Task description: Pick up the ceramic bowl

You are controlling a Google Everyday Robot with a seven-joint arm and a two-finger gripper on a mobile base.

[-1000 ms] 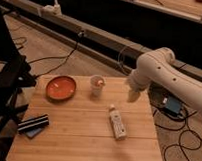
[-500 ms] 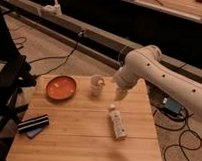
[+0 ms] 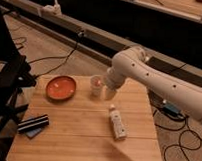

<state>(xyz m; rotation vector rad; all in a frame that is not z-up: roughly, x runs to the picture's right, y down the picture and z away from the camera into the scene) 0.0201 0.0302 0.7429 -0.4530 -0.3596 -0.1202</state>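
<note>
1. White arm (image 3: pixel 159 82) enters from the right edge, runs up-left to a bent elbow at upper centre, then drops down toward the table (image 3: pixel 77 136).
2. Gripper (image 3: pixel 110 92) sits well above the table's upper centre, just right of the small pale cup (image 3: pixel 96 86). Open or closed: cannot tell.
3. Ceramic bowl (image 3: pixel 61 87) sits upright at the table's upper left, left of the cup, apart from the gripper.
4. White bottle (image 3: pixel 117 123) lies on its side at centre-right.
5. Dark striped block (image 3: pixel 33 123) sits at lower left.
</note>
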